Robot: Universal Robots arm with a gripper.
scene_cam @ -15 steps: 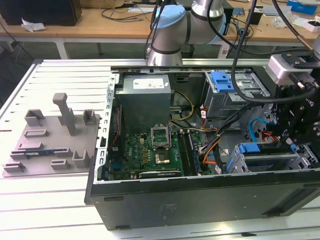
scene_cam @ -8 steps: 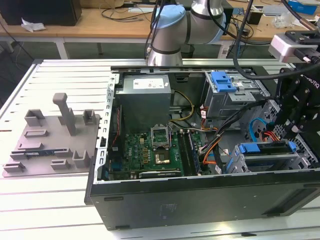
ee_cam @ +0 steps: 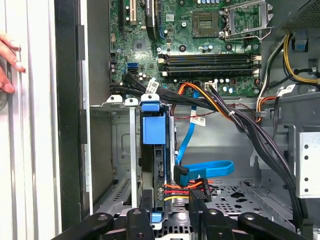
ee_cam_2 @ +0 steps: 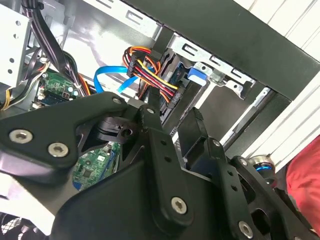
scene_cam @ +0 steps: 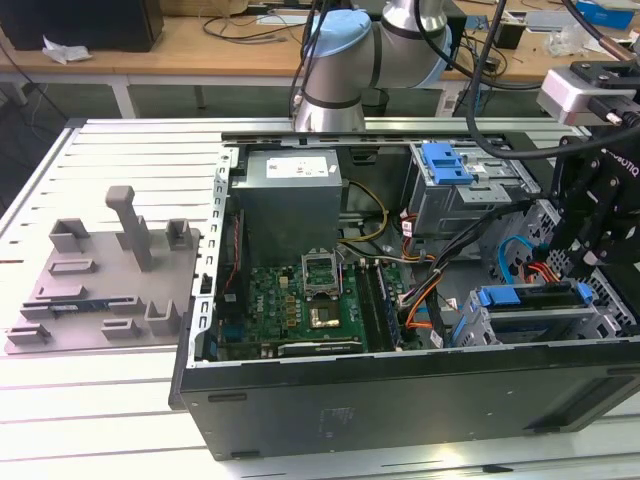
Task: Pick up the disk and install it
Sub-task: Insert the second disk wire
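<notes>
Disk (ee_cam: pixel 152 131) status: it stands on edge inside the drive cage (ee_cam: pixel 117 165) of the open computer case (scene_cam: pixel 400 400). Its blue carrier tab sits level with the cage's mouth. I judge it to be slotted in that way because the cage rails accept the carrier only edgewise.

The gripper (ee_cam: pixel 167 212) hangs directly over the disk's rear end. Its two black fingers (ee_cam: pixel 137 220) are spread, one on each side of the disk's edge. I see no pinch on the carrier, so I record the grip as released.

A blue flat cable (ee_cam: pixel 207 170) and a bundle of red, yellow and black power wires (ee_cam: pixel 182 190) end right against the disk's rear edge, between the fingers. I cannot tell whether either plug is fully seated.

Differences between views:
- The first wrist view looks straight down the slot and shows how the disk lines up with the cage. It also shows the circuit board (ee_cam: pixel 210 30) beyond, and a person's hand (ee_cam: pixel 7 62) resting on the table outside the case wall.
- The exterior view shows the grey fixture plate (scene_cam: pixel 100 285), well apart on that view's left, with no disk on it, and the disk (scene_cam: pixel 520 296) low in the near cage.
- The second wrist view looks past the finger linkages and shows the wire bundle arching toward the cage.
</notes>
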